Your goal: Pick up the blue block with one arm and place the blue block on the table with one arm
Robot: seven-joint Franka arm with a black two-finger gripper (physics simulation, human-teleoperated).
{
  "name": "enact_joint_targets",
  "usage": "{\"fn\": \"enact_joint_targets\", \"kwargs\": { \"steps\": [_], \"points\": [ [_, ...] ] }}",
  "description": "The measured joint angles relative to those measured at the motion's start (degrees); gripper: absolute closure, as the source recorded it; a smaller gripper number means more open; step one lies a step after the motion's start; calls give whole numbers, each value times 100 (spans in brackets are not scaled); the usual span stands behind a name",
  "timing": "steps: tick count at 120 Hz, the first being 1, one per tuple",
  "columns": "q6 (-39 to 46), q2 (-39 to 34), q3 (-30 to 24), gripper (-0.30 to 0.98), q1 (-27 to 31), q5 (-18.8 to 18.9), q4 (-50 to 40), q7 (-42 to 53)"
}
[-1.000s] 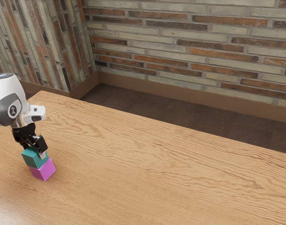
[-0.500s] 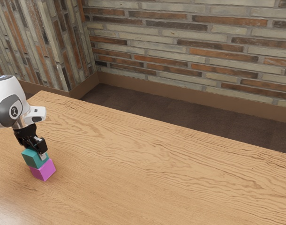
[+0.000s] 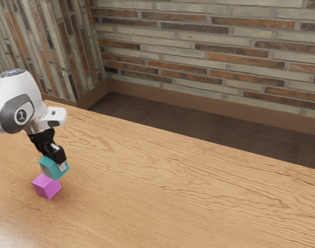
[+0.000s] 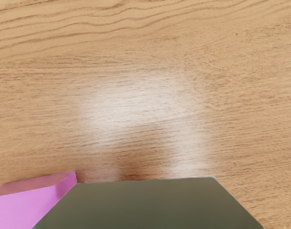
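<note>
Teal block point(image 3: 50, 169) has been lifted off the pink block point(image 3: 46, 186), on which it was seated in the earlier frame, and has been carried toward the exterior view's right. It is held slightly tilted above the table point(image 3: 162, 196), clamped between the jaws of the gripper point(image 3: 56, 164). The pink block has been left on the table. On the arm point(image 3: 36, 95), a small pale emblem point(image 3: 21, 115) is set in a grey panel, too small to be read.
</note>
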Motion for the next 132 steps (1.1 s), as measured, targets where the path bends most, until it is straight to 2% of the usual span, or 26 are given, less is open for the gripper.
{"fn": "enact_joint_targets", "kwargs": {
  "steps": [11,42,77,105,117,124,132],
  "points": [
    [-63,-61,-651,29,-24,-37,-91,-242],
    [261,-106,-1576,30,-24,-499,-801,-804],
    [654,213,-1677,29,-19,-762,-1051,-1224],
    [698,212,-1626,10,-23,-912,-982,-1415],
    [313,190,-1542,6,-19,-924,-249,-1494],
    [-207,306,-1459,5,-20,-927,825,-1565],
    [-1012,737,-1284,3,-40,-925,2477,-1643]
  ]
}}
